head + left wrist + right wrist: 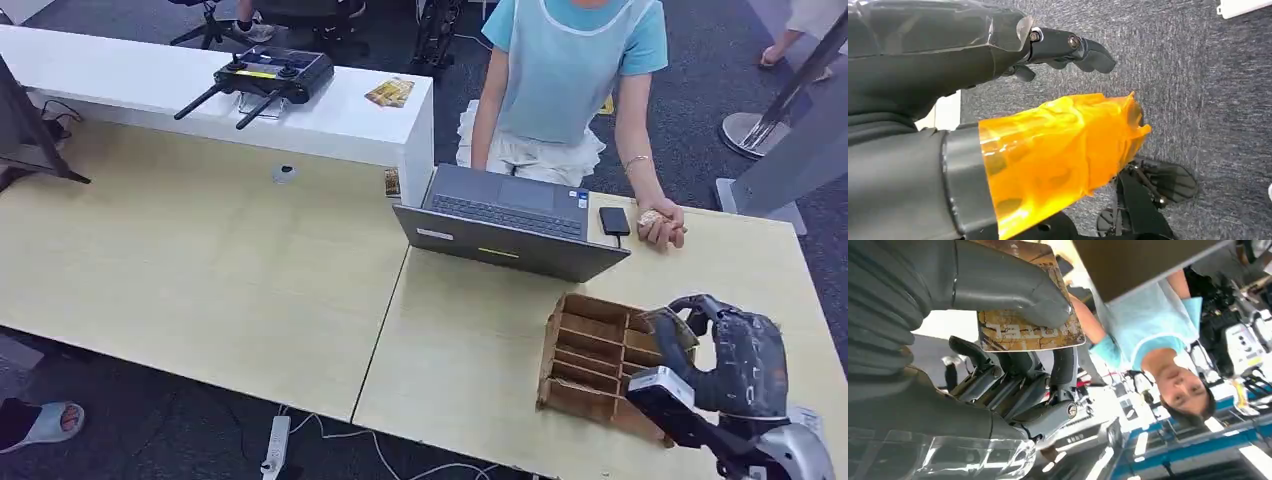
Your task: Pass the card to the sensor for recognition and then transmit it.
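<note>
My right hand [735, 360] hovers over the right end of a wooden slotted card box [585, 360] on the near right of the table. It pinches a brown and gold card [1028, 332] between thumb and fingers; the card [668, 325] sticks out toward the box. A small black sensor [614, 221] with a cable lies beside the laptop, well beyond the hand. My left hand [1068, 47] hangs over grey carpet, fingers stretched out, holding nothing.
An open grey laptop [510, 225] stands behind the box. A person in a light blue top [585, 60] sits across the table, one hand [662, 225] resting by the sensor. A white counter [340, 125] holds a black controller [265, 75] and more cards [390, 92].
</note>
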`<state>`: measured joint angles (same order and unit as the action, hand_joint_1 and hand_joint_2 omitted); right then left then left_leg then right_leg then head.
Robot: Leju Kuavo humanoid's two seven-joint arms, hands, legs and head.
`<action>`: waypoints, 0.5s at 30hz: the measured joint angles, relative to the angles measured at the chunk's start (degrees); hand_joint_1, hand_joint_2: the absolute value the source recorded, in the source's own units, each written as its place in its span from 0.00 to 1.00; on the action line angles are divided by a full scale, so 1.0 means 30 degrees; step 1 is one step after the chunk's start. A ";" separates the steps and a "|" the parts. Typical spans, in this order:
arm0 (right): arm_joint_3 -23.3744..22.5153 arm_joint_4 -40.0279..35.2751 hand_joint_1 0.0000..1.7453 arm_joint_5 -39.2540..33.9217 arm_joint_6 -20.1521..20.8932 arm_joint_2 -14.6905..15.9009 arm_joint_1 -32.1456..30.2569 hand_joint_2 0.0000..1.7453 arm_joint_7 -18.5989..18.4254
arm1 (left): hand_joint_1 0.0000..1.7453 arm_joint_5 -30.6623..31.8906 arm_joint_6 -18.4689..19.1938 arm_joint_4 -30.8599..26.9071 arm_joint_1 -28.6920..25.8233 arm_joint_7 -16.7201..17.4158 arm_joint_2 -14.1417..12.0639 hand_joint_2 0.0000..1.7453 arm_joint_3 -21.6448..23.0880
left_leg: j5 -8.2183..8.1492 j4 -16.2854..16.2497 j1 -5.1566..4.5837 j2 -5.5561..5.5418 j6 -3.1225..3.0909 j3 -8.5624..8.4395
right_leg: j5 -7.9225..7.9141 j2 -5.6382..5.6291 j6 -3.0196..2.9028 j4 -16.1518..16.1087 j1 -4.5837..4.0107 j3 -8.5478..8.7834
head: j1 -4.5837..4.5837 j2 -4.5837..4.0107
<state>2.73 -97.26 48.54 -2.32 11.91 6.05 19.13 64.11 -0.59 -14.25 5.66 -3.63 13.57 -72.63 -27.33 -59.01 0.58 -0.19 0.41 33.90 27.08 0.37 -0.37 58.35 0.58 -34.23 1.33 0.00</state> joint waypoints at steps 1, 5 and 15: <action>0.0089 0.0000 1.00 0.0015 0.0000 0.0059 0.0203 1.00 -0.0037 | 0.00 -0.0007 0.0007 0.0000 0.0015 0.0000 0.0000 0.00 0.0000 | 0.0000 0.0000 0.0000 0.0001 0.0000 -0.0001 | 0.0000 0.0000 0.0000 0.0000 -0.0001 0.0000 | 0.0000 0.0001; 0.0475 0.0015 1.00 0.0029 0.0007 0.0336 0.1055 1.00 -0.0102 | 0.00 -0.0007 0.0007 0.0000 0.0021 -0.0030 0.0000 0.00 0.0000 | 0.0000 0.0000 0.0000 0.0000 0.0000 0.0001 | 0.0000 0.0002 0.0000 0.0000 0.0000 0.0000 | 0.0000 -0.0007; 0.1370 0.0582 1.00 0.0029 0.0232 0.0875 0.3607 1.00 -0.0197 | 0.00 0.0087 0.0153 0.0000 0.0039 -0.0066 -0.0116 0.00 0.0007 | 0.0001 -0.0002 0.0000 -0.0001 0.0000 -0.0001 | -0.0002 0.0001 0.0000 0.0003 -0.0001 0.0003 | -0.0007 0.0001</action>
<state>6.84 -95.52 48.63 -1.62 14.53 16.87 18.53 64.37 -0.13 -14.25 5.78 -3.83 13.22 -72.61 -27.33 -59.01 0.58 -0.20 0.41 33.89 27.07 0.37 -0.37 58.35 0.58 -34.22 1.31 0.00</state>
